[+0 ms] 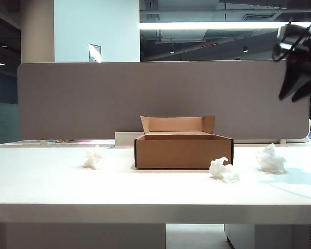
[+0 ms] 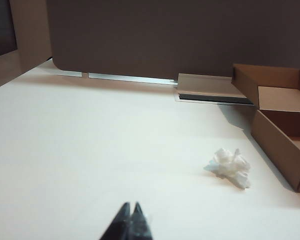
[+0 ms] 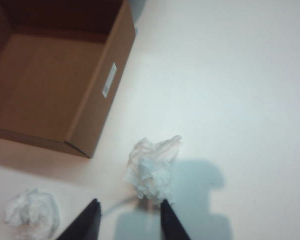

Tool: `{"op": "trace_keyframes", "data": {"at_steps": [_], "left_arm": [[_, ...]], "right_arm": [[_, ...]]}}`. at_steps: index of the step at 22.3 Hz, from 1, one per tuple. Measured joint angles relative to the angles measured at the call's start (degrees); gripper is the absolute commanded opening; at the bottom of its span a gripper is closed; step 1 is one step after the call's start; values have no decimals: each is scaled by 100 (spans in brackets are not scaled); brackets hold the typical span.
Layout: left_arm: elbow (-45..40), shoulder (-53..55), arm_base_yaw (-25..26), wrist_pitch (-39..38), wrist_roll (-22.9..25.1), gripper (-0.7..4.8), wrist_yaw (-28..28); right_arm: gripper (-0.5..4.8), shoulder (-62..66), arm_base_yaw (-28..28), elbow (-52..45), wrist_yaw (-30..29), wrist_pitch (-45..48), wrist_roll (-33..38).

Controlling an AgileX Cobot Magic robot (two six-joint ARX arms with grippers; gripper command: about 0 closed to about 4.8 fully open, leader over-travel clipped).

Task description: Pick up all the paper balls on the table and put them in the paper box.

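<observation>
With the left gripper [image 2: 130, 212] pinched shut and idle, the right gripper [image 3: 127, 220], jaws parted and empty above the rightmost ball [image 3: 152, 167], needed a centred descent before closing.

Smooth white table [image 1: 145, 192] with faint sheen, matt brown cardboard paper box [image 1: 182, 152], crumpled tissue-like white paper balls [image 1: 223, 170], matt grey fabric divider panel [image 1: 93, 98], dark glossy left gripper [image 2: 129, 220] and right gripper [image 3: 127, 220] fingers

Your right gripper [image 3: 127, 220] hangs with fingers parted above a paper ball [image 3: 152, 167] on the table [image 3: 240, 75], beside the paper box [image 3: 55, 80].
</observation>
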Motion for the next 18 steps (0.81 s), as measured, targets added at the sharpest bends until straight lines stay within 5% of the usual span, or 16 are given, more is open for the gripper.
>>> {"op": "trace_keyframes", "data": {"at_steps": [5, 18], "left_arm": [[0, 0, 0, -7, 0, -6, -4], [2, 0, 0, -164, -2, -6, -4]], "right_arm": [[375, 1084, 153, 916, 144, -748, -345], [331, 2094, 494, 1156, 651, -844, -361]]}}
